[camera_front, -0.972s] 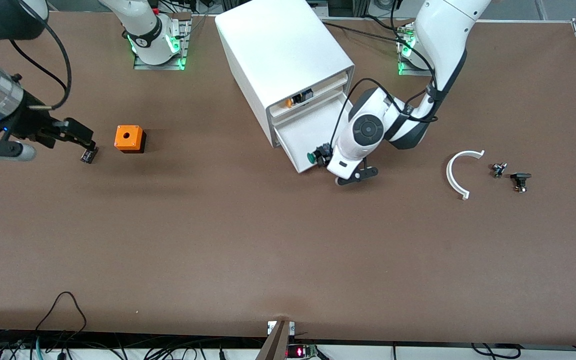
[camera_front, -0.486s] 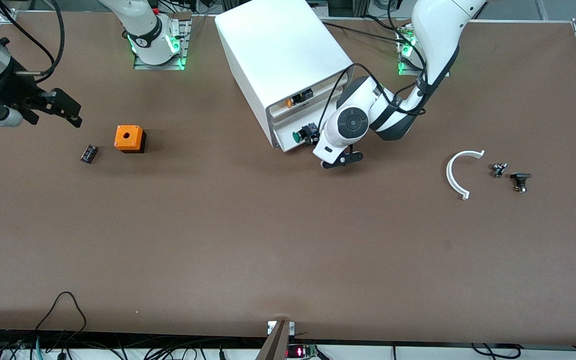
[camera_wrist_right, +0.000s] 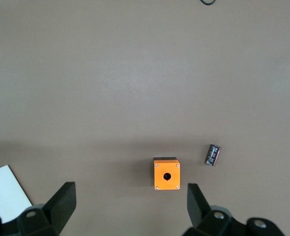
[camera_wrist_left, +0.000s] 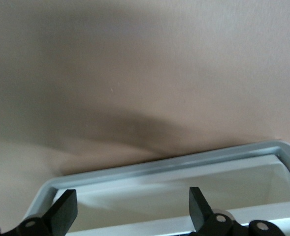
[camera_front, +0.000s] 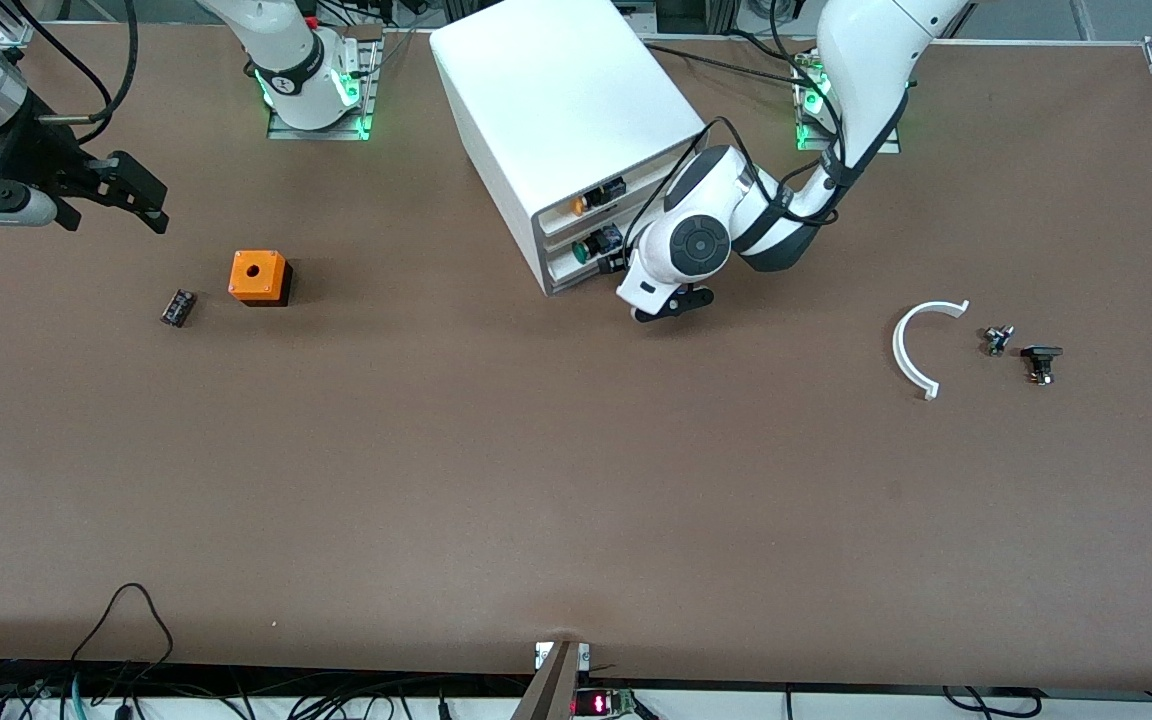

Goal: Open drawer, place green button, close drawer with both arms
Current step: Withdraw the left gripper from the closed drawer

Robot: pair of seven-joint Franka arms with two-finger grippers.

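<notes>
Cabinet (camera_front: pixel 566 110) sits on the worktop (camera_front: pixel 536 480). Its drawer (camera_front: pixel 581 262) is pushed in, the green button (camera_front: pixel 582 250) showing through the front slot. The left end effector (camera_front: pixel 626 262) touches the drawer front, fingers wide. The right end effector (camera_front: pixel 141 195), also wide and holding nothing, hangs over the worktop near the orange cube (camera_front: pixel 258 277).

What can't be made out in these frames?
- Left gripper fingers: hidden under the arm's wrist in front view.
- Button: its green cap and black body show through the drawer slot; left wrist view misses it.
- Two small parts beside the white arc: too small to identify.
</notes>
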